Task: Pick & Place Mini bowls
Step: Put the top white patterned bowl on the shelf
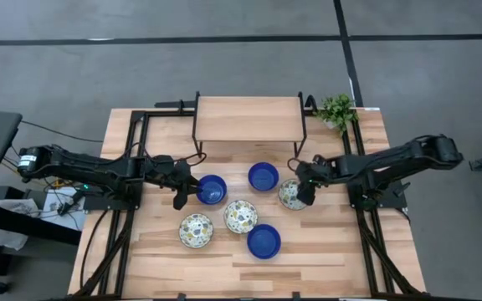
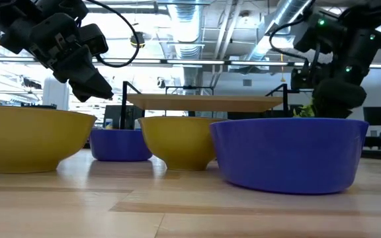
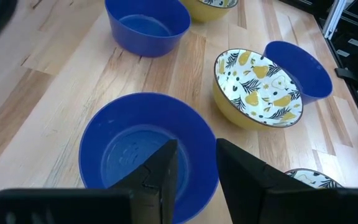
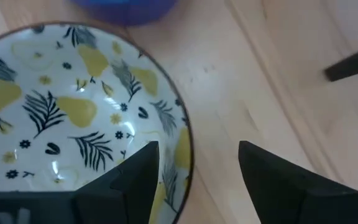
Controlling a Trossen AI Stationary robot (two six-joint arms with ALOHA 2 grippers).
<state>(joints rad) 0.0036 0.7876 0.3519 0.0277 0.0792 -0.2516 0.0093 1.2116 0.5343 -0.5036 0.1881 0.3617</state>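
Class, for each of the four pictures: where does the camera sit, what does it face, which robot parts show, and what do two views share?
High view: above, facing down; both arms, wooden table.
Low view: table height, facing the room; arms overhead.
Left wrist view: on the left arm, facing a glossy blue round bowl; left gripper open over its rim.
Right wrist view: on the right arm, facing a cream pear-patterned bowl; right gripper open astride its rim.
Shared: the high view shows that blue bowl too.

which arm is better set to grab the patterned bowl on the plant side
The right. Its pincer is open astride the rim of that patterned bowl. The left pincer is open over the rim of a blue bowl across the table.
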